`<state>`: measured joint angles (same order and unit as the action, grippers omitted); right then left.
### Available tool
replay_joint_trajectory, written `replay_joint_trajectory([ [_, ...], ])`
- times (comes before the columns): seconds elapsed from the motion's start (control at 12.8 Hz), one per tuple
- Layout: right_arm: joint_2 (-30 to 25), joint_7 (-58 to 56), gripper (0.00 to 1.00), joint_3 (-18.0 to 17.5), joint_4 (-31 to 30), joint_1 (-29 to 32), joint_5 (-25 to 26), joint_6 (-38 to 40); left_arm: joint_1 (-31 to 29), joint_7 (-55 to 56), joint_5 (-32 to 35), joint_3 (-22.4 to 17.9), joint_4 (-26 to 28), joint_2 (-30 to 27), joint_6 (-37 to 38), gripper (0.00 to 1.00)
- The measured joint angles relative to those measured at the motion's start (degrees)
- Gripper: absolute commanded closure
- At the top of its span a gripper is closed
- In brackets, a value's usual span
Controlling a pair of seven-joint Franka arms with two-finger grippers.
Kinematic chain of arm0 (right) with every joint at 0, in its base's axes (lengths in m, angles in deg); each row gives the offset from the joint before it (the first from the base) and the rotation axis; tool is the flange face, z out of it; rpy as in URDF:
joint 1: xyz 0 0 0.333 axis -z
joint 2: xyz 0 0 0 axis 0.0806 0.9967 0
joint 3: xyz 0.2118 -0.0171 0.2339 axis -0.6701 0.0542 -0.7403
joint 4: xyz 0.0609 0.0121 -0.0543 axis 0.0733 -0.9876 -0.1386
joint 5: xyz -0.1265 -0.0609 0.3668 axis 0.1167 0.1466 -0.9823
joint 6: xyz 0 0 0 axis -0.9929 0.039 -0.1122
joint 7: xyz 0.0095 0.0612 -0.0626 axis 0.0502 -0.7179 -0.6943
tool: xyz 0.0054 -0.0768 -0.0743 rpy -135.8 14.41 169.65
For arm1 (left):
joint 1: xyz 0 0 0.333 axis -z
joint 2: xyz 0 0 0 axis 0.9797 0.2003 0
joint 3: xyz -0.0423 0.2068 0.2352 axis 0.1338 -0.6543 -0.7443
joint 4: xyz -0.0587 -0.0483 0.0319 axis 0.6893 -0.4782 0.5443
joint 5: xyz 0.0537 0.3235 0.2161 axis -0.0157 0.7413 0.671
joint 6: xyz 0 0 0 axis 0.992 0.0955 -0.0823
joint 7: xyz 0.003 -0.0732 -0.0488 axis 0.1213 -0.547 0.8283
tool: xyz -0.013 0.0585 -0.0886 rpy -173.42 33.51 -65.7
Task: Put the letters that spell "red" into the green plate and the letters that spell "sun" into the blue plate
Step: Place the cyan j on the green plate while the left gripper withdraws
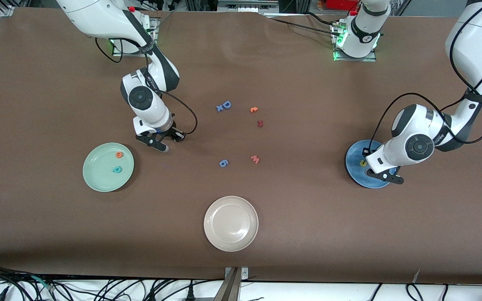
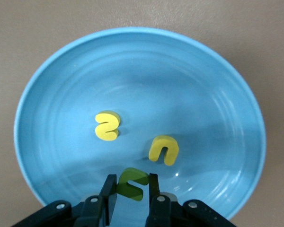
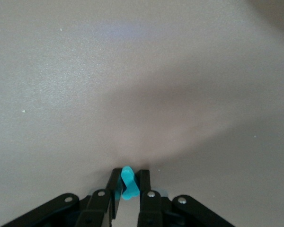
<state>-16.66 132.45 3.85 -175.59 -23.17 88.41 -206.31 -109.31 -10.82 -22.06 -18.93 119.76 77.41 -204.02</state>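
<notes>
My left gripper (image 1: 391, 178) hangs over the blue plate (image 1: 353, 155), shut on the olive-green "n" (image 2: 131, 184). The yellow "s" (image 2: 107, 126) and yellow "u" (image 2: 164, 150) lie in that blue plate (image 2: 42, 94). My right gripper (image 1: 163, 144) is low over bare table just beside the green plate (image 1: 98, 177), shut on the thin teal "r" (image 3: 127, 185). The orange "e" (image 1: 119, 154) and teal "d" (image 1: 117, 169) rest in the green plate.
A beige-white plate (image 1: 231, 223) sits near the front edge. Loose letters lie mid-table: a big blue "D" (image 1: 226, 104), an orange letter (image 1: 254, 109), a dark red letter (image 1: 260, 123), a pink "w" (image 1: 255, 159) and a blue "6" (image 1: 223, 163).
</notes>
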Motion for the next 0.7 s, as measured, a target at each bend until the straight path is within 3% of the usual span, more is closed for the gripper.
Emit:
replay_joint_trajectory([
  [0.08,-0.03,0.00,0.84,0.02,-0.02,0.00,0.00,0.06,-0.01,0.00,0.00,0.02,0.21,-0.43,0.15,0.00],
  [0.47,-0.05,-0.05,0.94,0.04,0.03,0.24,0.00,-0.12,-0.16,-0.03,0.00,0.36,0.49,-1.47,0.46,0.00],
  [0.7,-0.06,-0.14,0.98,0.04,0.14,0.50,0.00,-0.32,-0.56,0.18,0.00,4.33,0.23,-3.89,3.38,0.00],
])
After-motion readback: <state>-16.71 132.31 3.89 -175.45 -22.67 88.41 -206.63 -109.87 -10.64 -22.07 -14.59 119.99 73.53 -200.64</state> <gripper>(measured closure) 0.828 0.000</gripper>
